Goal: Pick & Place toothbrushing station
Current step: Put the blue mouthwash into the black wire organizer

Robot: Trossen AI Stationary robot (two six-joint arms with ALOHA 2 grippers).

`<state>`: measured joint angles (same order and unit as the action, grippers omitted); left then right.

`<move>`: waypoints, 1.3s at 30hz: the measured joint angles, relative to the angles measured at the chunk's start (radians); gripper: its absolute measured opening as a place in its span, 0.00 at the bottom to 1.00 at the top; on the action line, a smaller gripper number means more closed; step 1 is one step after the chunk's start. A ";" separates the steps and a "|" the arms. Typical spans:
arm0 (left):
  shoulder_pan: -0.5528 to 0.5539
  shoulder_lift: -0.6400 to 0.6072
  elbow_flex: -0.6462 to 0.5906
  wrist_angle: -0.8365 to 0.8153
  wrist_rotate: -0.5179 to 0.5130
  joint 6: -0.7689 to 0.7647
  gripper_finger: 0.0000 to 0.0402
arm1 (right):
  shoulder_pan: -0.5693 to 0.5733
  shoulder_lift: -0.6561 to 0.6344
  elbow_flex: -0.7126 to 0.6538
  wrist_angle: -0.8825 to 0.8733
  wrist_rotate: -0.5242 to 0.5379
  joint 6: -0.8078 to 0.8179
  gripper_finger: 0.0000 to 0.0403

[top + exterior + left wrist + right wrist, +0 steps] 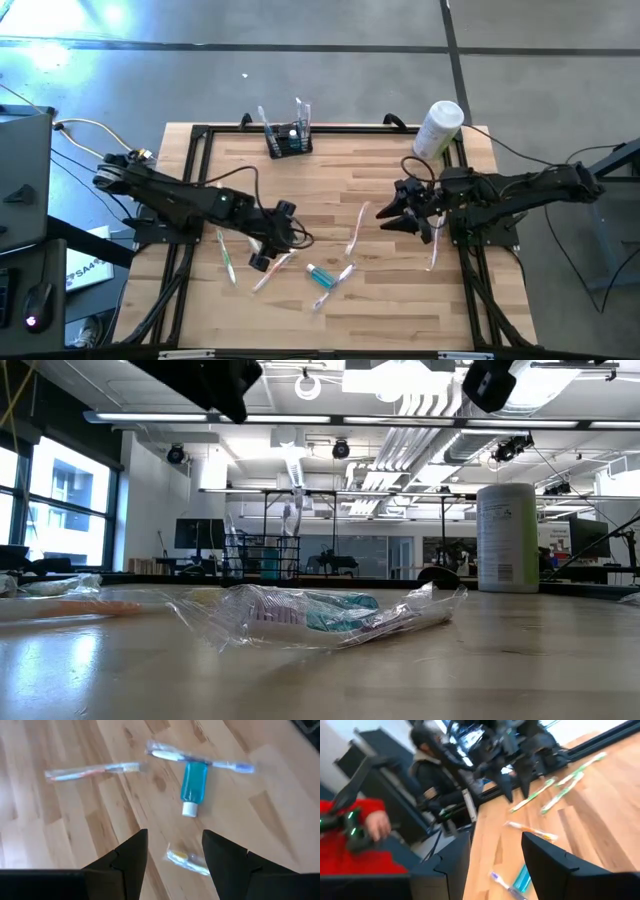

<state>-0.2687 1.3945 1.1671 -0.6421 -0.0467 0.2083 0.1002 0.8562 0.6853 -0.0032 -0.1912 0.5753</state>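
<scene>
Overhead figure: the toothbrushing station point(288, 139), a small black rack-like holder, is standing at twelve o'clock on the pale wooden table point(330, 180), already carrying a few upright wrapped items. Several plastic-wrapped toothbrushes point(227, 258) and a small teal tube with a white cap point(319, 275) are lying loose near six o'clock, so most of the placing appears still to be done. The left gripper point(262, 250) is hovering at nine o'clock, fingers parted and carrying nothing. The right gripper point(398, 215) is waiting at three o'clock, likewise parted and bare. A tall white cylindrical container point(438, 128) is standing at one o'clock.
</scene>
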 joint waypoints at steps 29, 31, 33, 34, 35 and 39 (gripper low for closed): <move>-0.086 0.228 0.004 0.324 -0.044 -0.282 0.46 | 0.209 0.005 0.000 0.030 0.199 0.104 0.43; -0.085 0.203 0.024 0.326 -0.047 -0.441 0.46 | 0.225 0.018 0.000 0.073 0.172 0.050 0.43; -0.106 0.186 0.039 0.335 -0.052 -0.491 0.46 | 0.244 0.026 0.000 0.101 0.166 -0.007 0.43; -0.119 0.183 0.045 0.326 -0.059 -0.486 0.46 | 0.253 0.032 0.000 0.120 0.170 -0.028 0.43; -0.132 0.184 0.055 0.320 -0.059 -0.472 0.46 | 0.258 0.038 0.001 0.131 0.182 -0.037 0.43; -0.180 0.185 0.122 0.287 -0.126 -0.539 0.46 | 0.273 0.111 0.038 0.062 0.196 -0.047 0.43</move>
<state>-0.4484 1.5799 1.2889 -0.3554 -0.1723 -0.3306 0.3727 0.9674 0.7231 0.0588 0.0051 0.5287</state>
